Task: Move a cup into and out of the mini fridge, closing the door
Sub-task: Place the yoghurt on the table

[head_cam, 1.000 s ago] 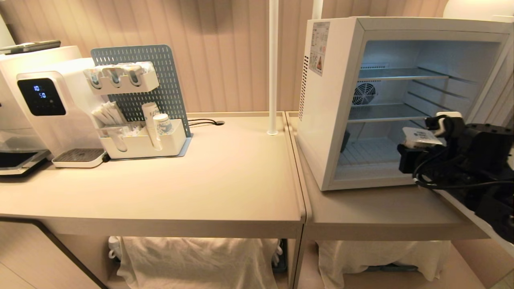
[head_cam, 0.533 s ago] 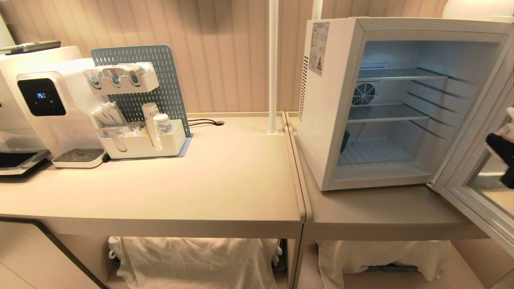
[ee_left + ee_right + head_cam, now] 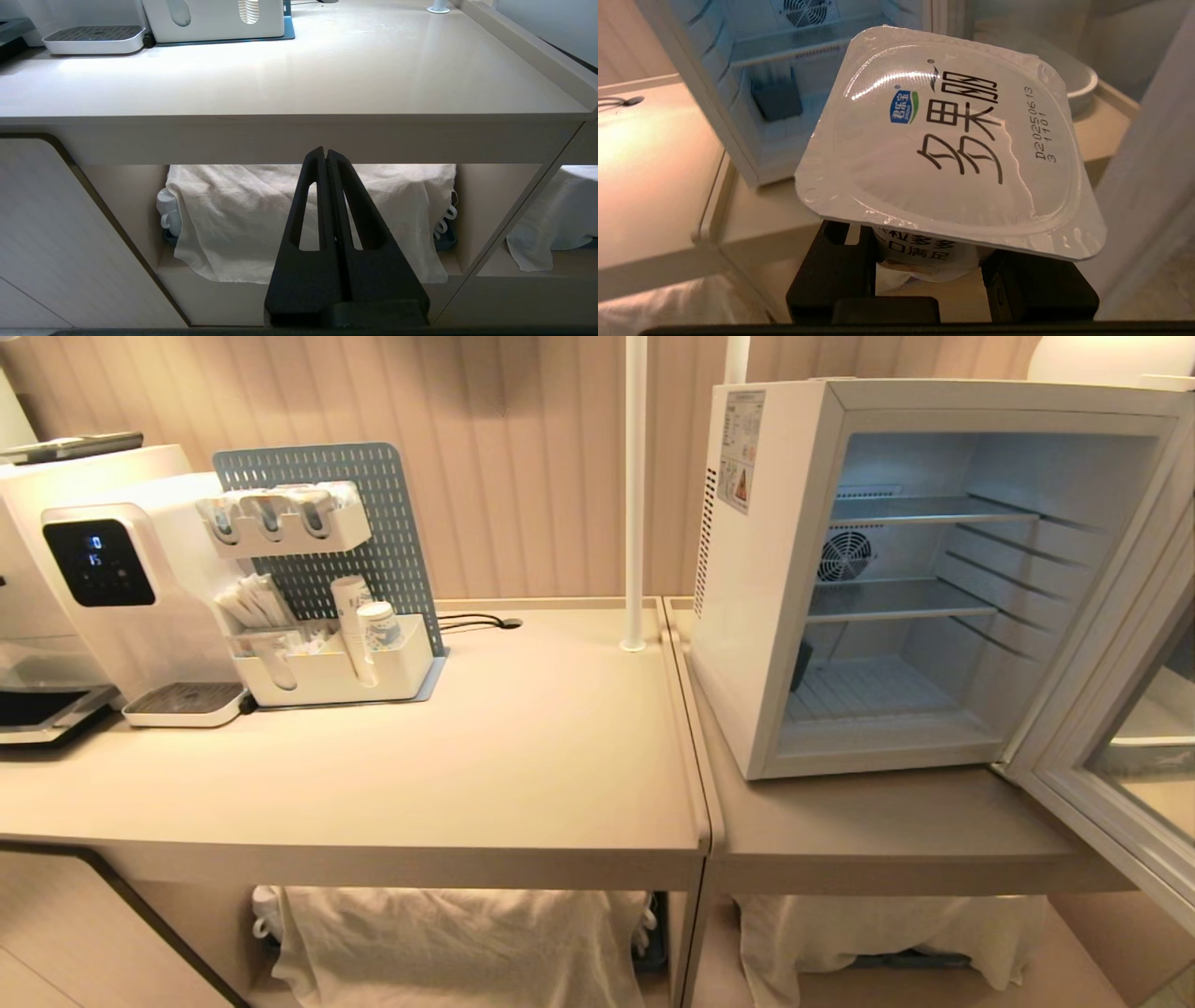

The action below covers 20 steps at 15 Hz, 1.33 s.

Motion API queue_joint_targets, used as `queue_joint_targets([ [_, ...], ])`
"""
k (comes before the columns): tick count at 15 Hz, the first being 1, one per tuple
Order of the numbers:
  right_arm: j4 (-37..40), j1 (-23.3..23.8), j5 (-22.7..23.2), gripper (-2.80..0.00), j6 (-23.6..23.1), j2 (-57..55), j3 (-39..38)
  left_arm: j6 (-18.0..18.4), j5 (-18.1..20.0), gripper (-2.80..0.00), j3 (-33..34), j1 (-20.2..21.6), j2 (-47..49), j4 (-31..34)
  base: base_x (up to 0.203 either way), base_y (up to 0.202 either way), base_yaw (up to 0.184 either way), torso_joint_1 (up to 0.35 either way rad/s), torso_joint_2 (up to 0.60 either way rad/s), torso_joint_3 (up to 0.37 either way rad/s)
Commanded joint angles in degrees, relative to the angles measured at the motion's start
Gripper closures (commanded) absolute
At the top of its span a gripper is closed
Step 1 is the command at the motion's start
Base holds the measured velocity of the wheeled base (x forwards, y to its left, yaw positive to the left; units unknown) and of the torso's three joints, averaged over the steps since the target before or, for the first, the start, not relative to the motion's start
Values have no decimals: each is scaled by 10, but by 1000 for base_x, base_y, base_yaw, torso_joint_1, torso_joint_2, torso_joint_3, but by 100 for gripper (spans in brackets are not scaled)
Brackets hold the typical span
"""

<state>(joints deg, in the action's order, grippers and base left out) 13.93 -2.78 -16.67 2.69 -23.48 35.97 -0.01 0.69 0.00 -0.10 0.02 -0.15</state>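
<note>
White cup (image 3: 952,149), black lettering; white mini fridge (image 3: 756,644).

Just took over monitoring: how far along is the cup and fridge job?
Done: the mini fridge has empty shelves, and the cup is out, gripped in the right hand. In hand: carrying it clear. Left: the door hangs open and needs closing. The left hand is parked, shut.
</note>
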Motion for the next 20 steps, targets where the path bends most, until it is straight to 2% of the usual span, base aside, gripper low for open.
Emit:
queue_joint_targets([
  [1,45,35,81,0,7,91,-5,-1,0,0,0,0,-1,0,0,0,0,0,0,0],
  [3,50,32,116,0,20,148,-35,-4,0,0,0,0,-1,0,0,0,0,0,0,0],
  [5,8,29,150,0,17,222,-112,-5,0,0,0,0,-1,0,0,0,0,0,0,0],
  [7,-86,27,153,0,5,235,-220,-5,0,0,0,0,-1,0,0,0,0,0,0,0],
  [9,-179,26,159,0,-35,235,-329,-5,0,0,0,0,-1,-1,0,0,0,0,0,0],
  [10,-185,26,167,0,-47,235,-361,-5,0,0,0,0,-1,-1,0,0,0,0,0,0],
  [12,-128,25,174,0,-73,235,-361,-5,0,0,0,0,-1,-1,0,0,0,0,0,0],
  [20,-138,25,175,0,-74,235,-360,-5,0,0,0,0,-1,-1,0,0,0,0,0,0],
])
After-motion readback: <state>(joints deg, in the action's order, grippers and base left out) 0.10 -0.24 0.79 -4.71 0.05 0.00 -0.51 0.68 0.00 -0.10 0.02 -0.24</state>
